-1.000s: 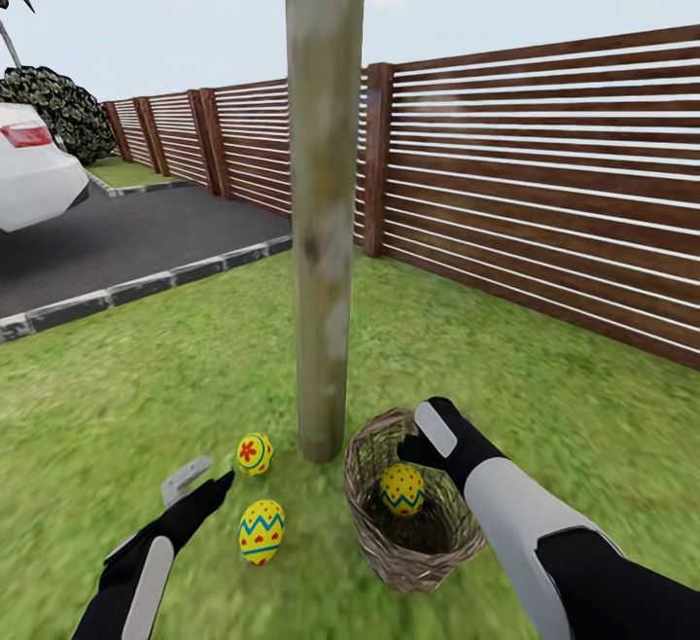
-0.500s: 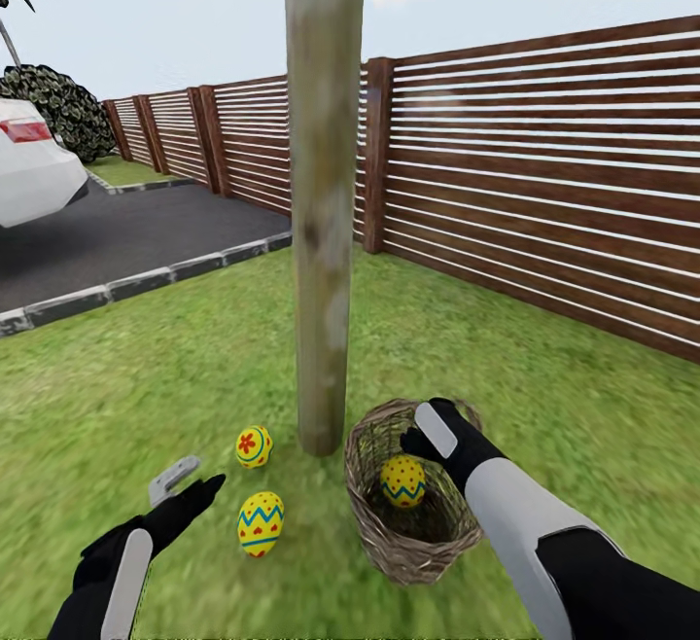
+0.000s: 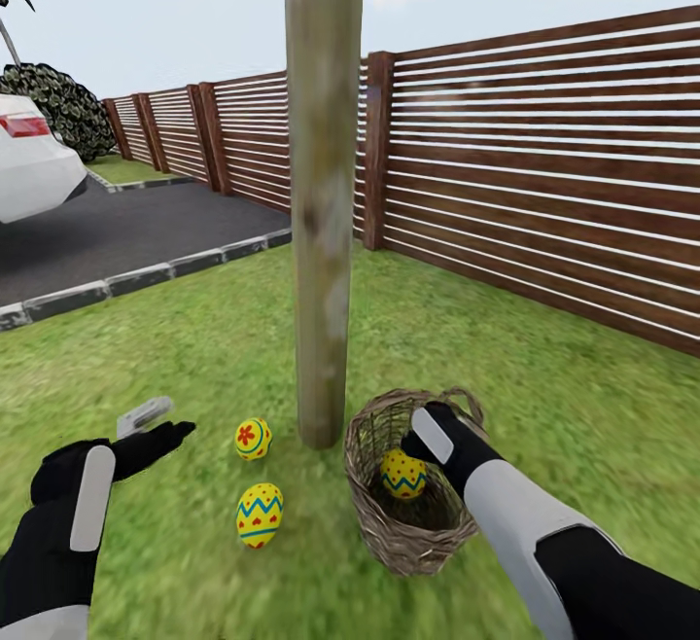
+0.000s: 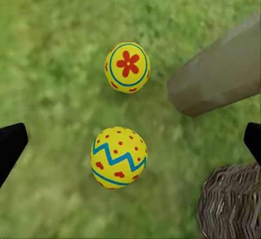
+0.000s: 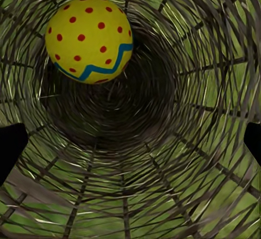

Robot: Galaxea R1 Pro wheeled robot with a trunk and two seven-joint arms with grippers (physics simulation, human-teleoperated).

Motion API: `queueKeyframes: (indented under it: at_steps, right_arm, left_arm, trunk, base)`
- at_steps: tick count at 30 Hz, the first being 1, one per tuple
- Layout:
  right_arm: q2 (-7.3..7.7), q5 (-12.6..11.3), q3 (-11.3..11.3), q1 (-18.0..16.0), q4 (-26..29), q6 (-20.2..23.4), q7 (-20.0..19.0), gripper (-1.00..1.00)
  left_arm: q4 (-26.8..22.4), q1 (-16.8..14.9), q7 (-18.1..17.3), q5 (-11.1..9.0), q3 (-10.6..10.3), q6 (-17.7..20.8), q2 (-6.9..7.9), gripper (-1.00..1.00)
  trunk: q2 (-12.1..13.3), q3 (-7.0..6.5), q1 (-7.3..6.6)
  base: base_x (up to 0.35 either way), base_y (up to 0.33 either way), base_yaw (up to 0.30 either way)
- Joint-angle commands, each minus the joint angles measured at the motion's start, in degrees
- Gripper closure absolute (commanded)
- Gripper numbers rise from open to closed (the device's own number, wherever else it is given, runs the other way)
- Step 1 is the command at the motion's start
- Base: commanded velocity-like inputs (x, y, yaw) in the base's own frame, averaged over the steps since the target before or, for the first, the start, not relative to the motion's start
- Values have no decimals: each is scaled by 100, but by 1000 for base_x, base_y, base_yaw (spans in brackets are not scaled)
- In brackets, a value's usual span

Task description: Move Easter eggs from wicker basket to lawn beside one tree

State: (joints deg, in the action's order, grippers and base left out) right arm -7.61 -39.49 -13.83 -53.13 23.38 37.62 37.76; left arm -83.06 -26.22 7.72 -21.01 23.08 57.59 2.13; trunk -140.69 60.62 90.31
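Two small yellow Easter eggs, one with a red flower [image 3: 253,438] and one with blue zigzags [image 3: 260,515], lie on the bright green lawn [image 3: 146,348] just left of the pale bare tree trunk [image 3: 323,231]. A third red-dotted yellow egg [image 3: 402,474] sits inside the round brown wicker basket [image 3: 389,533], just right of the trunk. The right hand [image 3: 413,445] reaches into the basket, its fingers apart and empty; the left hand [image 3: 160,424] hovers spread open, left of the eggs.

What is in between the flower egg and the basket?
The tree trunk stands between the flower egg and the wicker basket, rising from the lawn. The head view shows it.

Tree [image 3: 323,193] crown beyond the frame's top; white car [image 3: 34,165] half cropped (left edge).
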Motion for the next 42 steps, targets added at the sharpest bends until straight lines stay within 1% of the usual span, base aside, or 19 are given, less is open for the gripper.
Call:
queueKeyframes:
  at_steps: [1, 2, 3, 4, 5, 7, 8, 9, 10, 12, 15, 17, 23, 28, 31, 35, 38, 41, 42]
  right_arm:
    - [5, -58, -107, -4, 14, 19, 49, -100]
    - [5, -58, -129, -4, 17, 18, 48, -100]
    - [5, -58, -160, -4, 20, 18, 48, -100]
    - [5, -59, -171, -4, 21, 18, 48, -100]
    - [5, -59, -188, -4, 23, 18, 47, -100]
    - [5, -59, -198, -4, 24, 18, 47, -100]
    - [5, -59, -205, -4, 25, 18, 47, -100]
    - [5, -59, -209, -4, 25, 18, 47, -100]
    - [5, -59, -215, -4, 26, 18, 47, -100]
    - [5, -59, -220, -4, 26, 18, 47, -100]
    - [5, -59, -233, -4, 26, 18, 47, -100]
    - [5, -59, -247, -4, 26, 18, 47, -100]
    - [5, -59, -276, -4, 26, 18, 47, -100]
    - [5, -57, -353, -4, 26, 18, 48, -100]
    - [5, -53, -383, -4, 29, 18, 52, -100]
    - [-1, -48, -444, -4, 80, 15, 55, -100]
    - [-8, -45, -592, -4, 217, 10, 55, -100]
    - [-5, -44, -865, -4, 383, -11, 56, -100]
    - [-5, -44, -909, -4, 401, -26, 56, -100]
  left_arm:
    - [321, -231, 154, -71, 12, 44, 126, -100]
    - [521, -359, 188, -74, 21, 51, 200, -100]
    - [1002, -638, 238, -79, 47, 61, 361, -100]
    - [1278, -787, 256, -80, 64, 64, 448, -100]
    - [1856, -1100, 280, -90, 100, 66, 633, -100]
    - [2417, -1412, 294, -121, 125, 67, 822, -100]
    - [2903, -1699, 302, -181, 140, 67, 989, -100]
    - [3099, -1826, 306, -217, 144, 68, 1060, -100]
    - [3382, -2043, 310, -283, 150, 68, 1171, -100]
    - [3621, -2274, 314, -343, 156, 68, 1284, -100]
    - [3692, -2424, 322, -375, 156, 60, 1355, -100]
    - [3624, -2475, 324, -385, 154, 54, 1379, -100]
    - [3535, -2519, 338, -368, 153, 26, 1393, -100]
    - [3518, -2526, 353, -362, 148, 9, 1399, -100]
    - [3448, -2527, 342, -360, 141, -23, 1397, -100]
    - [3087, -2528, 308, -366, 99, -66, 1383, -100]
    - [2961, -2528, 299, -366, 87, -79, 1378, -100]
    - [2912, -2528, 294, -362, 84, -90, 1372, -100]
    - [2908, -2528, 294, -361, 84, -92, 1371, -100]
  trunk:
    - [-44, 24, 21]
    - [-84, 42, 43]
    - [-124, 60, 65]
    - [-164, 78, 87]
    - [-205, 96, 109]
    - [-256, 135, 139]
    - [-257, 157, 141]
    - [-259, 179, 144]
    - [-260, 201, 146]
    - [-263, 246, 152]
    - [-267, 312, 159]
    - [-269, 356, 164]
    - [-277, 489, 180]
    - [-284, 600, 193]
    - [-284, 600, 193]
    - [-284, 600, 193]
    - [-284, 600, 193]
    - [-284, 600, 193]
    - [-284, 600, 193]
  base:
    - [0, 0, 0]
    - [0, 0, 0]
    - [0, 0, 0]
    - [0, 0, 0]
    - [0, 0, 0]
    - [0, 0, 0]
    - [0, 0, 0]
    - [0, 0, 0]
    - [0, 0, 0]
    - [0, 0, 0]
    - [0, 0, 0]
    - [0, 0, 0]
    - [0, 0, 0]
    - [0, 0, 0]
    - [0, 0, 0]
    - [0, 0, 0]
    - [0, 0, 0]
    - [18, 0, 0]
    - [77, 0, 0]
